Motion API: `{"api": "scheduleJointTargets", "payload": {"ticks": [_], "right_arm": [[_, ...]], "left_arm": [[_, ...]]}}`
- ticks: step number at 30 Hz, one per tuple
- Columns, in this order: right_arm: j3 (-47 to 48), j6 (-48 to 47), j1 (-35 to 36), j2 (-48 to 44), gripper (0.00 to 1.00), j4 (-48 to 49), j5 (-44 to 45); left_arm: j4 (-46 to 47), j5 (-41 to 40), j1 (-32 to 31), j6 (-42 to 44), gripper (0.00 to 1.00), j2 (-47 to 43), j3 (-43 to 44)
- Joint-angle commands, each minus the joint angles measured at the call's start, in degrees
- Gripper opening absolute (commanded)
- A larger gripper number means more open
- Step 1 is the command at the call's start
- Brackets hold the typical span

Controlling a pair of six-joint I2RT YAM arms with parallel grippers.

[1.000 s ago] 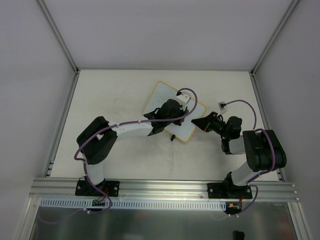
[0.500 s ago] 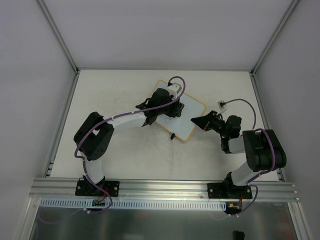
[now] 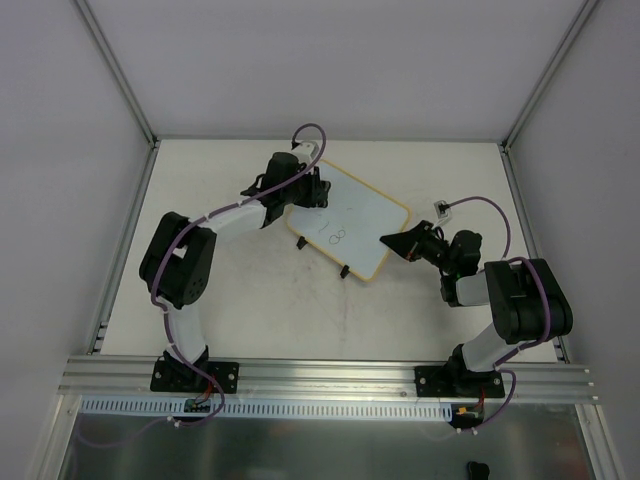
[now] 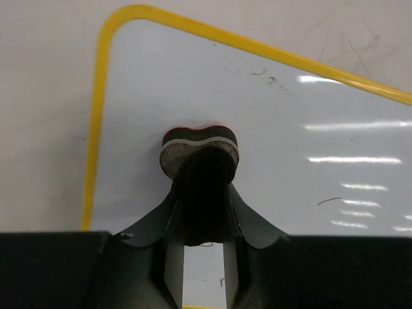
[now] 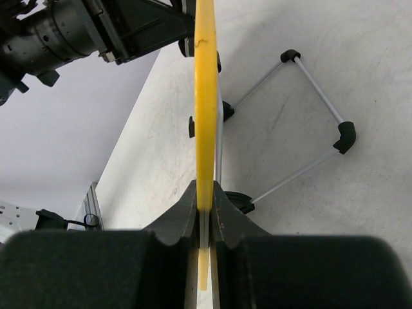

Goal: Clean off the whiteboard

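Left gripper (image 4: 201,188): the two fingers (image 4: 168,222) are closed a narrow way apart on the dark stem of an eraser (image 4: 199,153), whose grey pad with a red rim lies against the whiteboard (image 4: 290,109) near its rounded yellow corner. The pad hides the actual line of contact.

Right gripper (image 5: 205,201): the fingers (image 5: 180,215) are pinched tight on the yellow frame, seen edge-on as a single vertical strip. Beyond it a thin wire stand (image 5: 309,84) with black feet rests on the table (image 5: 335,212), and part of the left arm (image 5: 71,32) shows out of focus at upper left.

In the overhead view the left gripper (image 3: 298,188) sits over the board's far-left corner; its fingertips and the eraser are hidden beneath the wrist. The right gripper (image 3: 393,243) meets the near-right short edge, dark against dark, so the grip cannot be read from there.

The whiteboard (image 3: 360,215) lies at the far centre of the table (image 3: 250,300), face up toward the overhead camera, its long axis running from far-left to near-right. A dark scribble (image 3: 331,232) remains near the middle. The left wrist view cuts the board off at the right and bottom edges; only faint marks (image 4: 267,76) show there.
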Motion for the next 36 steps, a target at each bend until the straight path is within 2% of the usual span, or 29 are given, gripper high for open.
{"api": "scheduleJointTargets", "payload": {"ticks": [1, 10, 20, 36], "right_arm": [[0.73, -3.08, 0.44, -1.55, 0.0, 14.64, -3.67], [0.64, -3.96, 0.7, -0.85, 0.0, 14.64, -3.67], [0.02, -5.45, 0.0, 1.53, 0.0, 14.72, -2.79], [-4.99, -8.62, -2.55, 3.28, 0.0, 14.72, 2.39]], "left_arm": [[-4.42, -6.86, 4.78, 2.38, 0.0, 4.25, 0.02], [-6.18, -4.49, 7.15, 1.06, 0.0, 5.04, 0.46], [-6.27, -0.1, 6.98, 0.71, 0.0, 3.46, -0.24], [-6.27, 0.96, 5.66, 3.17, 0.0, -0.67, -1.29]]}}
